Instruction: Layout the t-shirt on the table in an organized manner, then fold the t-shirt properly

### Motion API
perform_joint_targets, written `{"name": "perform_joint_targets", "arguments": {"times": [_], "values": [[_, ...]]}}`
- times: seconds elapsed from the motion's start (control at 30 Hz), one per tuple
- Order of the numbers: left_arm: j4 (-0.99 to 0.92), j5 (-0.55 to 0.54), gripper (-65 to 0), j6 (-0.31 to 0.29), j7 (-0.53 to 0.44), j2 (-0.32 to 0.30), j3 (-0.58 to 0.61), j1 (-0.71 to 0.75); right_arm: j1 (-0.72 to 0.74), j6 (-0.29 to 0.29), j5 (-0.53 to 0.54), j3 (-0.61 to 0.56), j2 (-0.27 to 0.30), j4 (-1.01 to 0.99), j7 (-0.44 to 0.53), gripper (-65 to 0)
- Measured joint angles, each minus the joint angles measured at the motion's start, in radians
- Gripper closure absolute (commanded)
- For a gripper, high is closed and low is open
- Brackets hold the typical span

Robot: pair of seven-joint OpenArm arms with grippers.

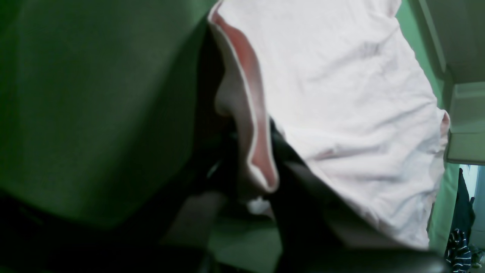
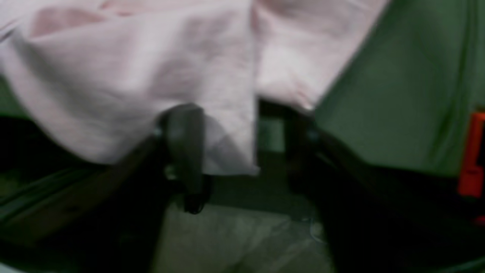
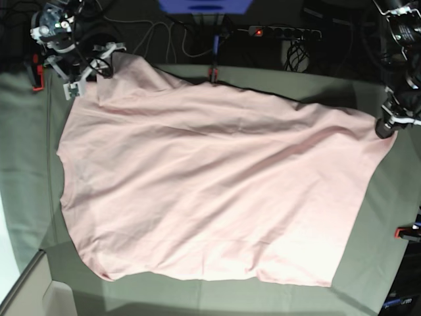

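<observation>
**Laying-out step: shirt spread, two far corners at the hands**

I see the bench (image 3: 26, 197), draped in grey-green cloth with red clamps at its rim, carrying the t-shirt (image 3: 210, 191) plain pink side up, spread wide across the middle. Creases run diagonally through the body, and the far edge looks lifted a little toward the two arms, so I judge I am at the layout stage, not yet folding.

My left hand (image 3: 387, 126), on the right of the base view, sits at the shirt's far corner. Its wrist view shows the pink hem (image 1: 261, 151) pinched between dark fingers pressed together, so I read it as clamped on the t-shirt.

My right hand (image 3: 92, 66) is at the opposite far corner. In its wrist view the fingers stand apart, one dark finger (image 2: 185, 151) against a flap of cloth; the picture is blurred and I cannot tell whether it grips anything.

Next, I judge, the move calls for gripping that corner, folding the far edge over the shirt toward the front and releasing both ends.
</observation>
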Motion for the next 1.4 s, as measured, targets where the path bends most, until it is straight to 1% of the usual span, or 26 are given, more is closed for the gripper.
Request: {"name": "perform_joint_targets", "arguments": {"times": [0.03,0.07,0.1,0.2,0.33,0.4,0.53,0.63,0.73,0.83,0.93,1.0,1.13,1.23,1.4], "values": [[0.0,0.0,-0.1,0.0,0.0,0.0,0.0,0.0,-0.007,0.0,0.0,-0.01,0.0,0.001,0.0,-9.5],[0.002,0.001,-0.1,0.0,0.0,0.0,0.0,0.0,-0.012,0.0,0.0,-0.019,-0.001,0.001,-0.002,-2.2],[0.002,0.0,-0.1,0.0,0.0,0.0,0.0,0.0,-0.016,0.0,0.0,-0.02,-0.002,0.001,-0.004,0.0],[0.003,0.0,-0.1,0.0,0.0,0.0,0.0,0.0,-0.017,0.0,0.017,-0.013,-0.002,0.006,-0.004,0.0],[0.003,0.0,-0.1,0.0,0.0,-0.001,0.0,0.0,-0.019,0.0,0.138,0.046,-0.003,0.095,-0.004,0.0],[0.003,0.0,-0.1,0.0,0.0,-0.002,0.0,-0.003,-0.002,0.0,0.169,0.087,0.0,0.13,-0.005,0.0],[0.005,0.0,-0.1,0.0,0.0,-0.002,0.001,-0.003,0.079,-0.001,0.178,0.139,0.0,0.151,-0.026,0.0],[0.005,0.0,-0.1,0.001,0.003,-0.002,0.001,-0.015,0.152,0.0,0.182,0.161,0.0,0.151,-0.09,0.0],[0.006,0.0,-0.1,0.0,0.001,-0.002,0.001,-0.028,0.214,0.0,0.182,0.161,0.029,0.152,-0.187,0.0],[0.007,0.0,-0.1,0.003,0.005,-0.002,0.005,-0.034,0.278,0.0,0.185,0.164,0.059,0.151,-0.232,0.0],[0.005,0.003,-0.1,0.006,0.002,-0.012,0.063,-0.058,0.329,0.0,0.182,0.163,0.078,0.151,-0.265,0.0],[0.0,0.003,-0.1,0.006,0.005,-0.023,0.118,-0.092,0.349,-0.001,0.176,0.163,0.077,0.151,-0.27,0.0],[0.0,0.005,-0.1,0.005,0.006,-0.027,0.163,-0.152,0.399,0.0,0.105,0.163,0.074,0.094,-0.267,0.0],[0.0,0.08,-0.1,0.005,0.007,-0.039,0.162,-0.2,0.434,0.0,0.098,0.163,0.075,0.02,-0.266,0.0],[-0.006,0.225,-0.1,-0.002,0.009,-0.04,0.162,-0.287,0.478,0.0,0.095,0.166,0.11,-0.043,-0.267,0.0]]}}
